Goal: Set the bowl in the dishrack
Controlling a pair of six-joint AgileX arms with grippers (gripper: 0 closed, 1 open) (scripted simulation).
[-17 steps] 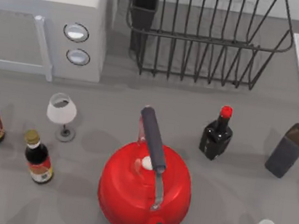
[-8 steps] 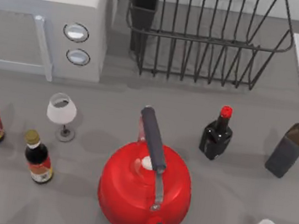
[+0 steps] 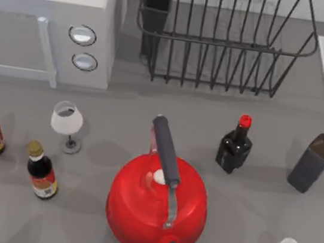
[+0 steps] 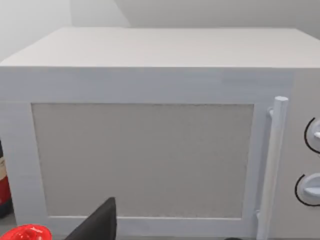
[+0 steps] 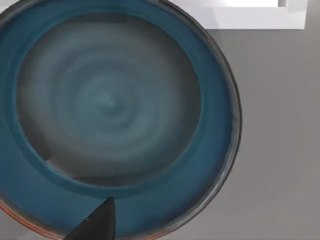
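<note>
teal-blue glaze takes up most of the right wrist view: the bowl (image 5: 112,112) sits upright on the grey desk (image 5: 280,150), directly under the right tool, whose one dark fingertip (image 5: 95,225) hangs over the near rim. whether that tool is apart or together i cannot tell. the dishrack (image 3: 221,42) stands at the far side of the desk in the top view, behind the red kettle (image 3: 156,208), with its tines upright and nothing in it yet.

the bowl looks rigid and glazed, so likely slippery, fairly light, and liable to chip if knocked on the wire. the sensible hold is probably across the rim wall, one finger inside and one outside.

the left arm is parked at the desk's left edge, facing the microwave (image 4: 150,135); its tool state i cannot tell either.
</note>
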